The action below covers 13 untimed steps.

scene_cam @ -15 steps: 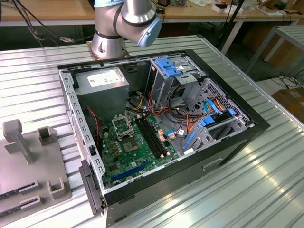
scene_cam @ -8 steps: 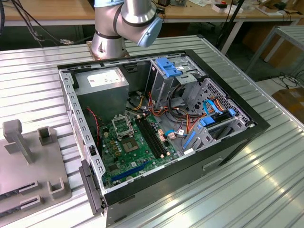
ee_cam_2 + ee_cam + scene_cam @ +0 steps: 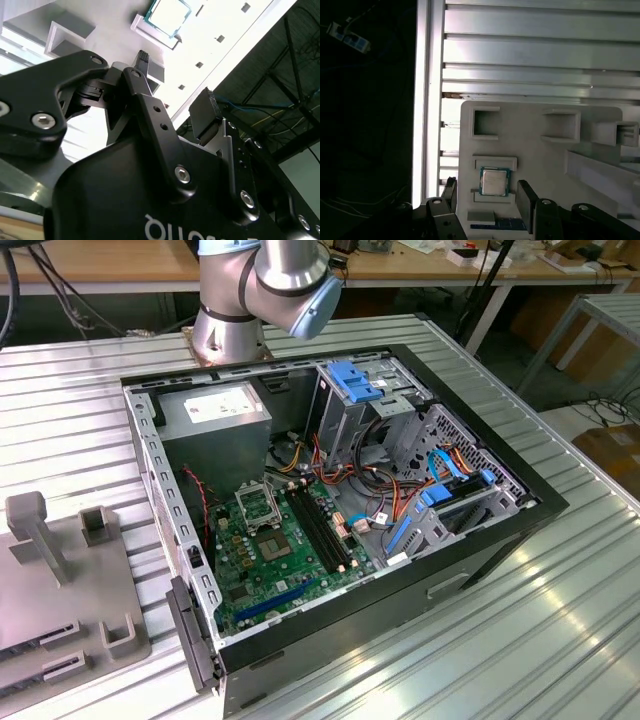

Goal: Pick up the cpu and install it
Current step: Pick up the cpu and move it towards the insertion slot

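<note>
The cpu (image 3: 494, 181), a small square chip with a silvery-grey top, lies flat in a shallow recess of a light grey holder plate (image 3: 535, 165). It is also seen in the second wrist view (image 3: 167, 15). My gripper (image 3: 488, 196) hovers over it, open, and its two black fingers (image 3: 526, 197) are well above the chip without touching it. In the second wrist view the gripper (image 3: 175, 87) is apart from the plate with nothing between its fingers. The green motherboard (image 3: 270, 560) with its metal socket frame (image 3: 257, 504) lies inside the open computer case.
The black computer case (image 3: 400, 570) sits mid-table on ribbed aluminium (image 3: 520, 640), holding cables, blue drive brackets (image 3: 352, 380) and a power supply (image 3: 215, 410). The arm's base (image 3: 230, 320) stands behind it. A grey holder plate with raised blocks (image 3: 60, 580) lies at the exterior view's left.
</note>
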Available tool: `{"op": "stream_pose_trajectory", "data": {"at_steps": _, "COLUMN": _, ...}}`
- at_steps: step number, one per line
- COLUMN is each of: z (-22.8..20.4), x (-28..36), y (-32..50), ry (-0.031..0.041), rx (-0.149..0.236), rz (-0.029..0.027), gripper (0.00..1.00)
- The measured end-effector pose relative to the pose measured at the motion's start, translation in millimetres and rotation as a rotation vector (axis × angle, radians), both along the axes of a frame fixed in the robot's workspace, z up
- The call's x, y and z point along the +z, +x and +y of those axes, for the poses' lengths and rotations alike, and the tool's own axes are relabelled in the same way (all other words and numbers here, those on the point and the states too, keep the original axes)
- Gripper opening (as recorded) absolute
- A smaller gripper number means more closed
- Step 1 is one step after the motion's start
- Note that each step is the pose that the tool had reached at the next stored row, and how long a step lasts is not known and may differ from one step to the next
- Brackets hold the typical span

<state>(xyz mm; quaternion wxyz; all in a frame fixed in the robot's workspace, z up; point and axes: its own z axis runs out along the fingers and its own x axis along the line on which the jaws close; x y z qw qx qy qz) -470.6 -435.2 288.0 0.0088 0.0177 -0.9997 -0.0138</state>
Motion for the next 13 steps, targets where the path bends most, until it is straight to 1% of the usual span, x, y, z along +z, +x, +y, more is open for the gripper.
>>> {"op": "stream_pose_trajectory", "data": {"at_steps": 5, "z": -2.6, "x": -6.9, "y": 0.0, "ry": -0.0006, "rx": 0.000, "rz": 0.0001, "gripper": 0.60}}
{"op": "stream_pose_trajectory", "data": {"at_steps": 13, "z": -8.1, "x": -18.0, "y": 0.3, "ry": -0.0028, "rx": 0.000, "rz": 0.0000, "gripper": 0.60}}
